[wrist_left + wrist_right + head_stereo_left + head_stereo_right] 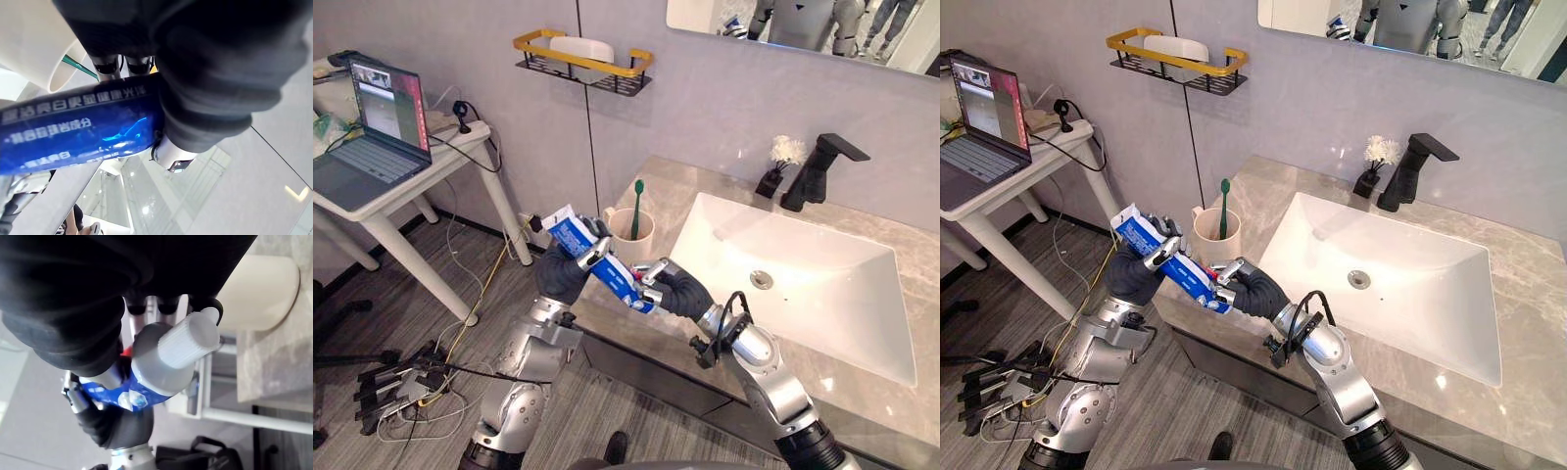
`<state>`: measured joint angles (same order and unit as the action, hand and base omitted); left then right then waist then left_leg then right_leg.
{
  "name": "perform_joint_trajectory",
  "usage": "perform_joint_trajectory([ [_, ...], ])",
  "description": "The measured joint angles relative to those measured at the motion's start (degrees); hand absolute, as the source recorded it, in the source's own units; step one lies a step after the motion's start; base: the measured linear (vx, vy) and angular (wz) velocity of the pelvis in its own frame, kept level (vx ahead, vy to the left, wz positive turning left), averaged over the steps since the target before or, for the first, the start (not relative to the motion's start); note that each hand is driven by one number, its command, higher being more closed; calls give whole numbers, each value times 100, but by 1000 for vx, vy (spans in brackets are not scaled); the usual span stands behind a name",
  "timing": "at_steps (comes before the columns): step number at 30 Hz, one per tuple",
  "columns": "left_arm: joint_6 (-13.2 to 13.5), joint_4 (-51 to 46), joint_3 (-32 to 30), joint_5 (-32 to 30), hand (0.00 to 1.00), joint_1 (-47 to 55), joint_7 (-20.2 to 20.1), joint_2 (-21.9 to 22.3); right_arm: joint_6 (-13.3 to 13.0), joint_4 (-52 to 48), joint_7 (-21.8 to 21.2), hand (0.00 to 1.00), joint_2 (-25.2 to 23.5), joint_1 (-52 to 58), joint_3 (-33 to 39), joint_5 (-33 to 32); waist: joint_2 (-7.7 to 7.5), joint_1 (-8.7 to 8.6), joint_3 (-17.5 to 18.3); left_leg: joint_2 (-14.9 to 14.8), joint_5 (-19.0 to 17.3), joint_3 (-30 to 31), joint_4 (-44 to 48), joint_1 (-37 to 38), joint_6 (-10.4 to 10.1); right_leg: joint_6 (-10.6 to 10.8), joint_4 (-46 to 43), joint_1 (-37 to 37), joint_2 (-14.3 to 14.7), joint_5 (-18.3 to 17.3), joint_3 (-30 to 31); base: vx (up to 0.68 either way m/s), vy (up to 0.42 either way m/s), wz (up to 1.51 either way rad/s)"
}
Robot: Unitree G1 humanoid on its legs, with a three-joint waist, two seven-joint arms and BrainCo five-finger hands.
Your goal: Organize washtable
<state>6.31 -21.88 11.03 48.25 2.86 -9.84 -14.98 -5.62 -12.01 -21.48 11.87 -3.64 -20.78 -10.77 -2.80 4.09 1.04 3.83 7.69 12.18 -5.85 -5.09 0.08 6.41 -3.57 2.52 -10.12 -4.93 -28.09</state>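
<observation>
A blue toothpaste tube (598, 260) with a white cap (189, 340) is held in the air over the washtable's front left corner, slanting down to the right. My left hand (567, 272) is curled round its flat upper end. My right hand (674, 291) grips the lower cap end, fingers and thumb curled round it. Just behind the tube, on the grey marble counter (700, 181), stands a cream cup (628, 235) with a green toothbrush (637, 201) upright in it.
A white sink basin (803, 279) fills the counter's middle, with a black faucet (820, 166) and a small vase of white flowers (781, 159) behind it. A black and gold wall shelf (583, 61) hangs above. A side table with a laptop (374, 127) stands to the left.
</observation>
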Motion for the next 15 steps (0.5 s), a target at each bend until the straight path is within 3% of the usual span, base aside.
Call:
perform_joint_trajectory([
  [7, -26, 1, -131, -266, 100, -104, 60, -53, 3, -5, 152, 0, -108, 30, 396, -6, 28, -11, 79, -51, -12, -152, -1, 32, -13, -42, 114, 3, 25, 88, 142, -18, 1, -12],
  [15, 206, 250, -1044, -928, 100, -1528, 668, -655, -34, -156, 892, 0, -183, -539, 1469, -444, 101, -22, 114, -117, -19, -215, -1, 86, -25, -99, 128, 26, 101, 113, 182, -29, -11, -5],
])
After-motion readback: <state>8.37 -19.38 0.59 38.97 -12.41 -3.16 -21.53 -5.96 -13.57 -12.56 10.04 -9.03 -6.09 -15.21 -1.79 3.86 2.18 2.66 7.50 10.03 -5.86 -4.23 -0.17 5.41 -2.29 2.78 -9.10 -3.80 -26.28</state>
